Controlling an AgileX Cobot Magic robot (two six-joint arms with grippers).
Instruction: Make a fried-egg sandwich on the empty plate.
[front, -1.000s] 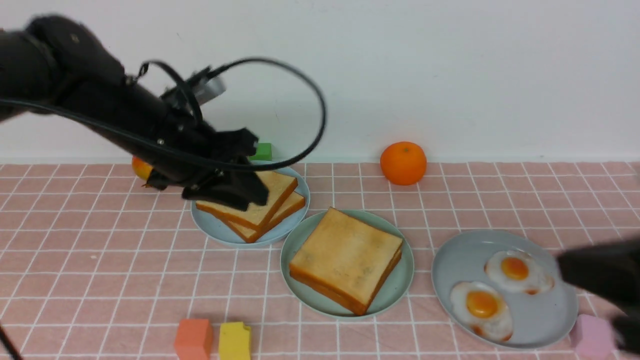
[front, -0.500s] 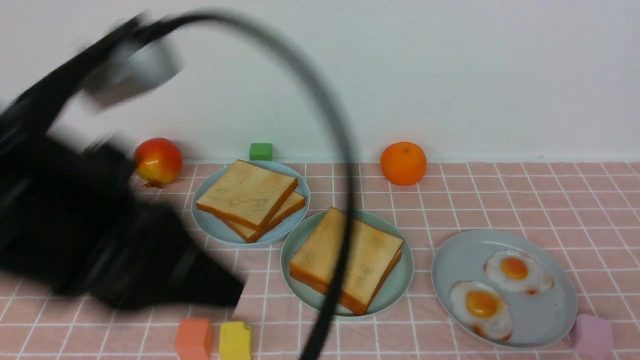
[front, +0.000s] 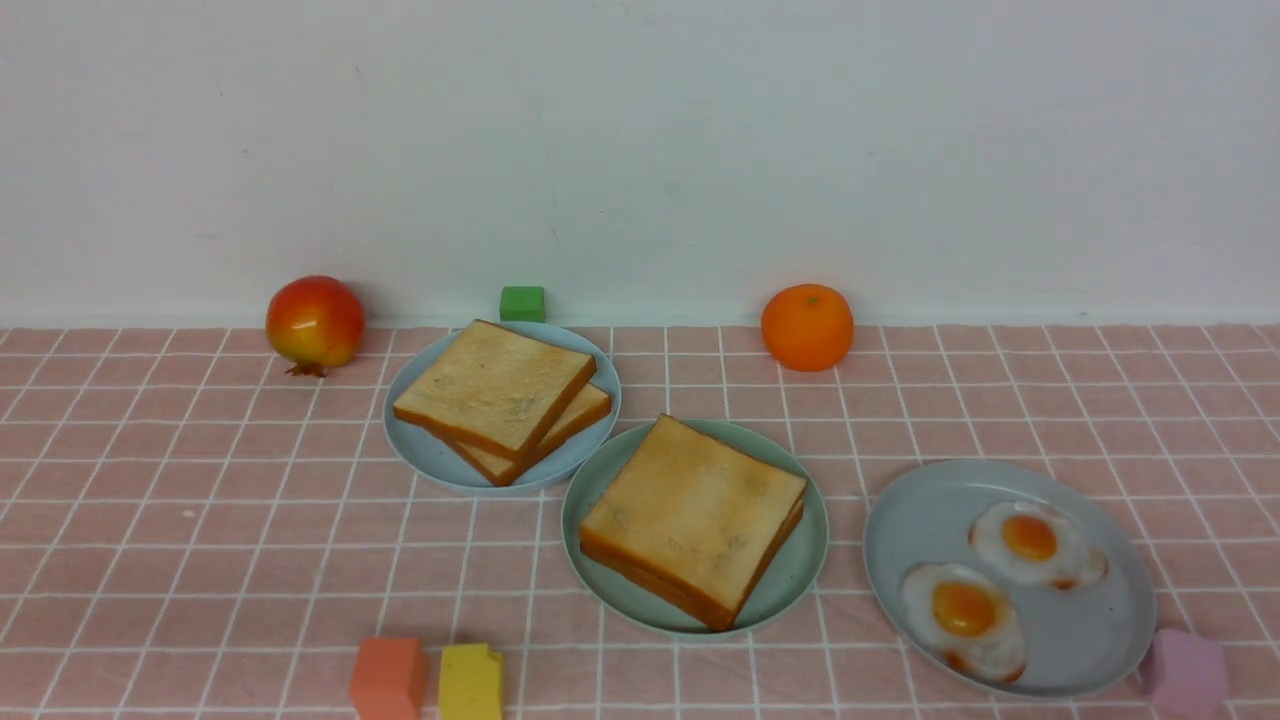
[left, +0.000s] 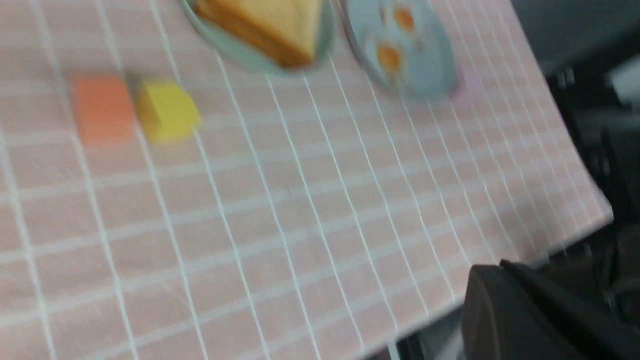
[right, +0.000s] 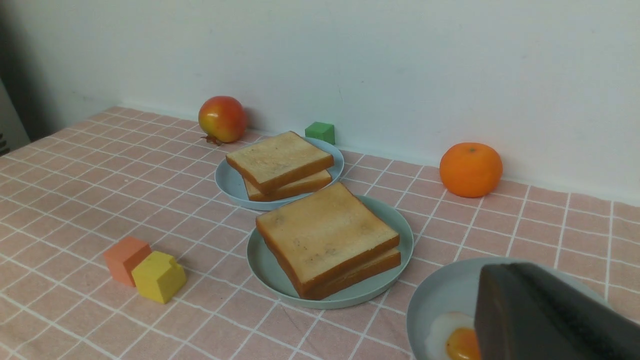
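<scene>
Front view: sandwich (front: 693, 516) on mint plate (front: 800, 572); neither arm visible
Left wrist: left gripper (left: 505, 310) clenched, empty, at the cloth's edge
Right wrist: right gripper (right: 530, 320) clenched, empty, short of egg plate (right: 445, 295)

Front view shows neither arm, both out of frame. Left gripper (left: 505, 300): only a dark, blurred body in one corner of the left wrist view, jaws closed, nothing between them. It sits over the near edge of the table, raised and tilted. Right gripper (right: 505, 295): dark closed body fills one corner of the right wrist view, jaws together, nothing held. It hangs above the table, apart from the surface, camera angled across it toward the wall. No contact with anything by either of the 2 grippers.
</scene>
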